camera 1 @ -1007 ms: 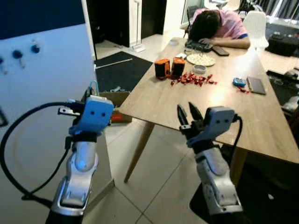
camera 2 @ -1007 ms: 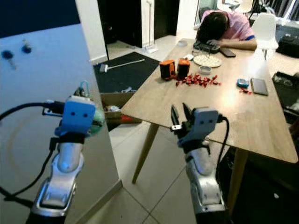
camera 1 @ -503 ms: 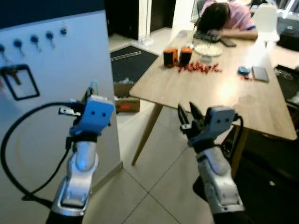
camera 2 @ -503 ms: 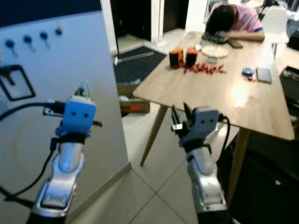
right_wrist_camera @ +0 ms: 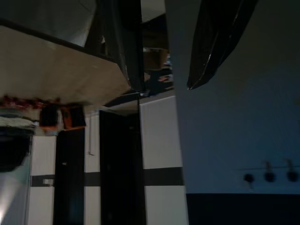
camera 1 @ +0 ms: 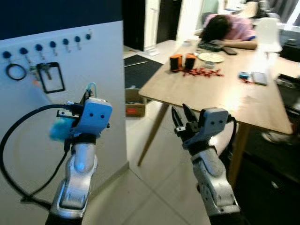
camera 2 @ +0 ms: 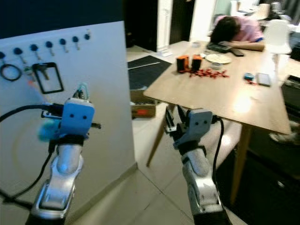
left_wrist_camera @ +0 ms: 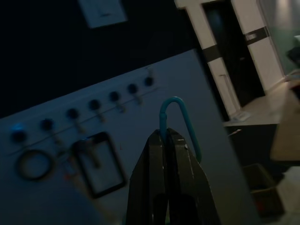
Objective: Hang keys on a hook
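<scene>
Your left gripper point(left_wrist_camera: 166, 136) is pinched tight on the keys' blue carabiner point(left_wrist_camera: 179, 123), with the hooks point(camera 1: 52, 46) at ten o'clock on the white wall point(camera 1: 108, 93). Your right gripper point(camera 1: 180, 119) hangs spread and empty at the table point(camera 1: 220, 93) edge, three o'clock.

My arms are silver. My left gripper point(camera 1: 89, 89) has a blue box and a black cable; my right gripper point(camera 1: 180, 117) has a grey box.
</scene>
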